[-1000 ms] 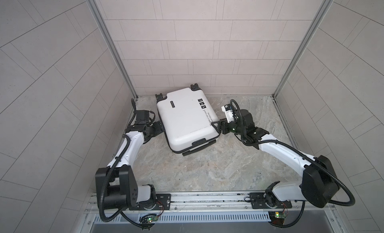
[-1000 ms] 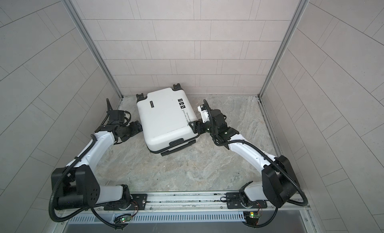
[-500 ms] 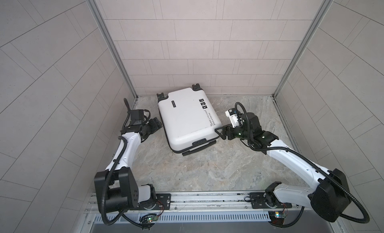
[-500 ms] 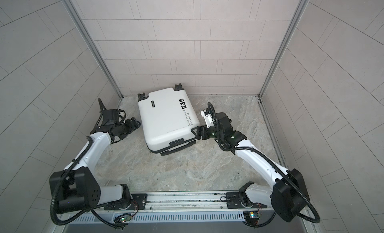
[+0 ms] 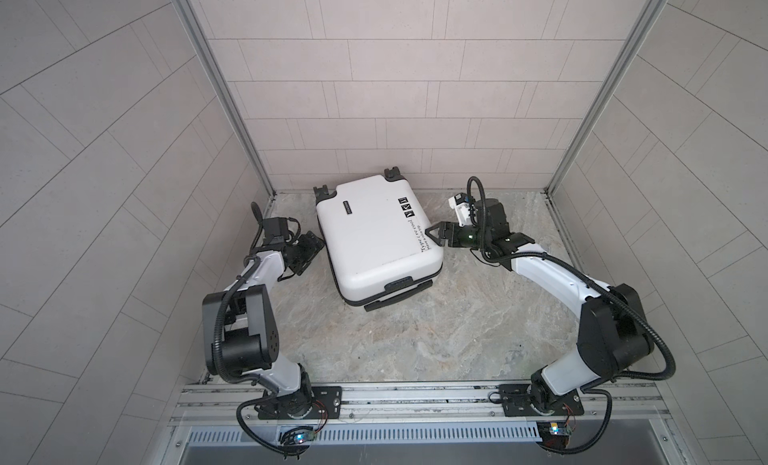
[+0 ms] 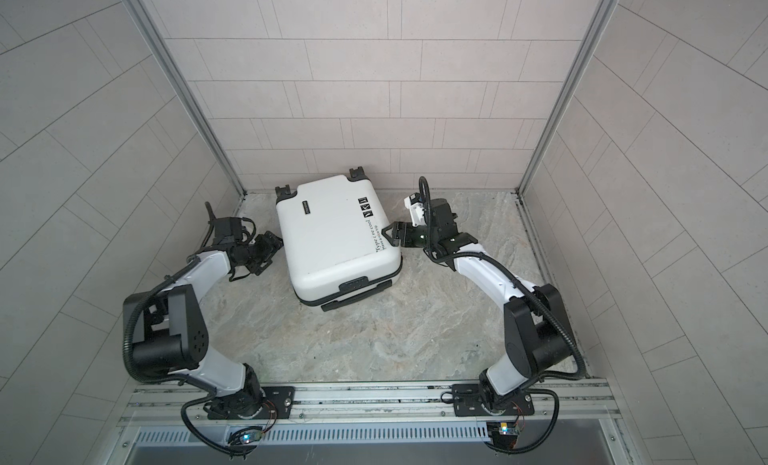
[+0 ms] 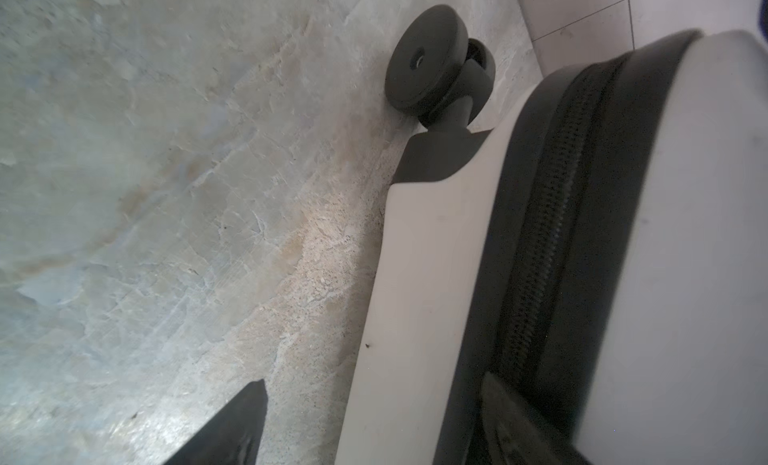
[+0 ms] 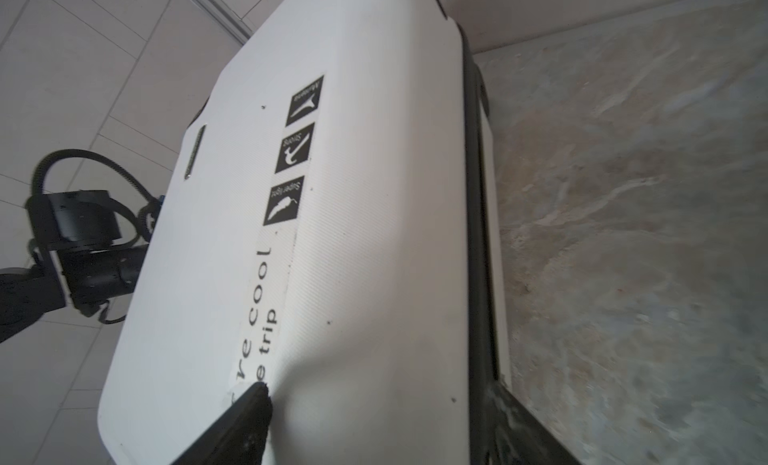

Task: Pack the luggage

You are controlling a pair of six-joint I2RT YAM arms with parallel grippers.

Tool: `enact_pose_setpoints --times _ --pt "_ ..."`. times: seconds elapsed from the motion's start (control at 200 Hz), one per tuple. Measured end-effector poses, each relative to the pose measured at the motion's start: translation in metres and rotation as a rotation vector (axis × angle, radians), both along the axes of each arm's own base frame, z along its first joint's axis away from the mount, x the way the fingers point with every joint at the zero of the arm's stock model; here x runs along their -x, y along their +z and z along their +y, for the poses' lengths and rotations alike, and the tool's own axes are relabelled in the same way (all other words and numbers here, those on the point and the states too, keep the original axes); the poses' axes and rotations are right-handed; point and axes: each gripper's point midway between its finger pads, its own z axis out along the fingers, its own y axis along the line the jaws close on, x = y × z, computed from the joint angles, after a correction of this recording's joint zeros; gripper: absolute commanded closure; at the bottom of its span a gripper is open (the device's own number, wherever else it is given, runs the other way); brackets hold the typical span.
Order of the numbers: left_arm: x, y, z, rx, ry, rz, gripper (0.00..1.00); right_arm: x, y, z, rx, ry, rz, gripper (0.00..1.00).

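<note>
**Luggage (image 5: pixel 376 234) lying shut: pack job judged nearly done.**

Both top views: case is being shown flat at back of surface (image 5: pixel 415 342), wheels twd rear wall. Left gripper (image 5: pixel 309 251) and right gripper (image 5: pixel 434 234) are being held at its two sides, fingers released, nothing grasped. No loose items are being shown, so only a zip check is judged left. Left wrist: zipper (image 7: pixel 552 234) is being shown meshed nr a wheel (image 7: pixel 424 64), unseen from above. Right wrist: shell icons (image 8: pixel 297 149) are being shown close up, w/ one finger over the lid.
</note>
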Motion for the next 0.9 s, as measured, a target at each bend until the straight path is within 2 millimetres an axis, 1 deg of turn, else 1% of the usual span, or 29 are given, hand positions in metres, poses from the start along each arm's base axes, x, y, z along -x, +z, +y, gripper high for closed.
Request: enact_pose_setpoints --times 0.055,0.195,0.3,0.7,0.796,0.901 --pt "-0.003 0.001 -0.001 -0.001 -0.003 0.0 0.16 -0.002 0.001 0.003 -0.018 0.005 -0.001 0.18" --pt "-0.012 0.004 -0.004 -0.026 -0.011 0.006 0.16 0.0 0.0 0.005 -0.042 0.01 0.004 0.18" --pt "-0.022 0.003 -0.017 -0.049 -0.04 0.002 0.16 0.009 -0.001 0.002 -0.047 0.005 0.005 0.18" --pt "-0.055 0.004 -0.086 -0.07 -0.17 -0.029 0.16 0.041 -0.001 -0.049 0.016 -0.125 -0.017 0.18" --pt "-0.061 0.004 -0.105 -0.064 -0.195 -0.038 0.16 0.043 -0.002 -0.064 0.019 -0.159 -0.01 0.18" --pt "-0.065 0.003 -0.125 -0.057 -0.224 -0.046 0.16 0.038 -0.002 -0.08 0.021 -0.199 -0.003 0.18"
